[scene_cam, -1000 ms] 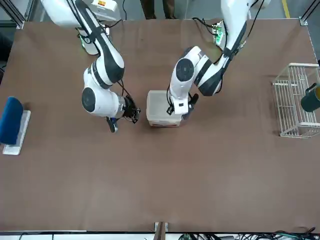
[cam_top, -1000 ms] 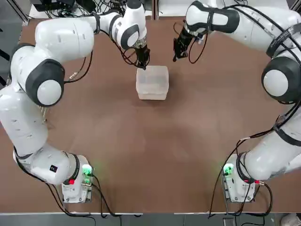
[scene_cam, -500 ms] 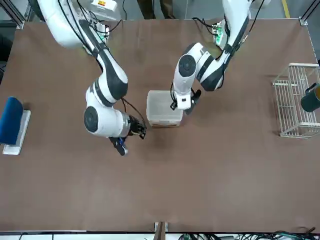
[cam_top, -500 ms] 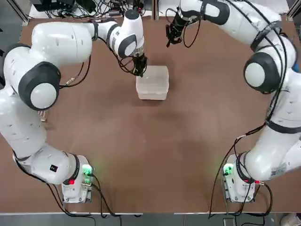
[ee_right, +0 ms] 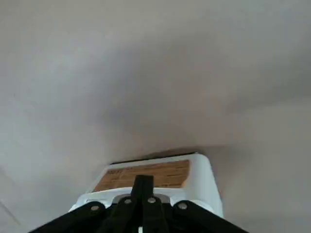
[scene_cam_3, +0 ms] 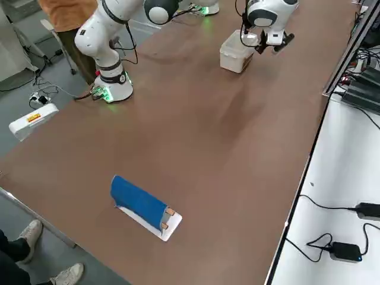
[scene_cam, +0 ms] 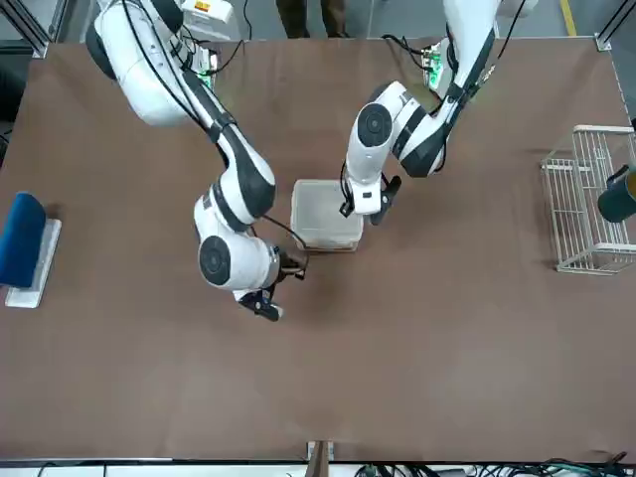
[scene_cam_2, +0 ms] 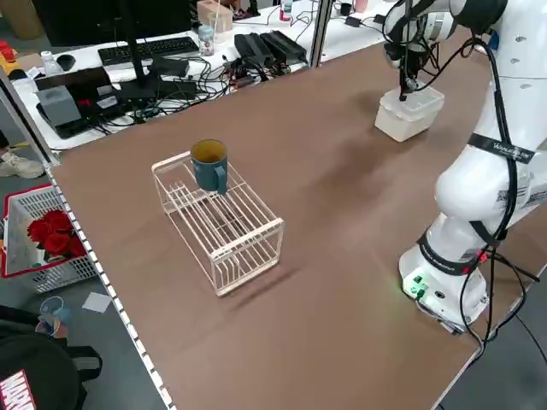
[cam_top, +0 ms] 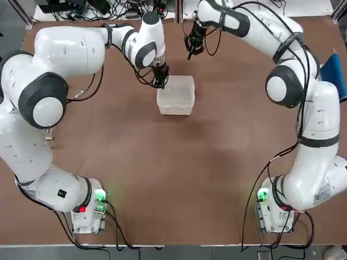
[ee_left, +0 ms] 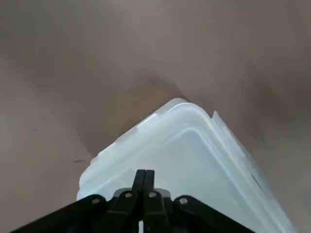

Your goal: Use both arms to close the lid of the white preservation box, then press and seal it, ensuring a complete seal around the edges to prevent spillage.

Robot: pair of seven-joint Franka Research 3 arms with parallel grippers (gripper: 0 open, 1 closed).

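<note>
My left gripper's (ee_left: 145,172) fingers are together at the white box's (cam_top: 175,97) far-left corner; I can't tell if they touch its lid (ee_left: 180,160). The lid lies over the box, which extends rightward and back toward my bases from that gripper. My right gripper (ee_right: 144,178), also closed, hangs beyond the box's far-right corner. Well off to the left gripper's left sits the wire rack (scene_cam: 586,199) with a mug (scene_cam: 618,198).

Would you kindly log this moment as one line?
left gripper: shut, over box corner | right gripper: shut, beyond box's far side | lid: on box | seal: cannot tell
</note>
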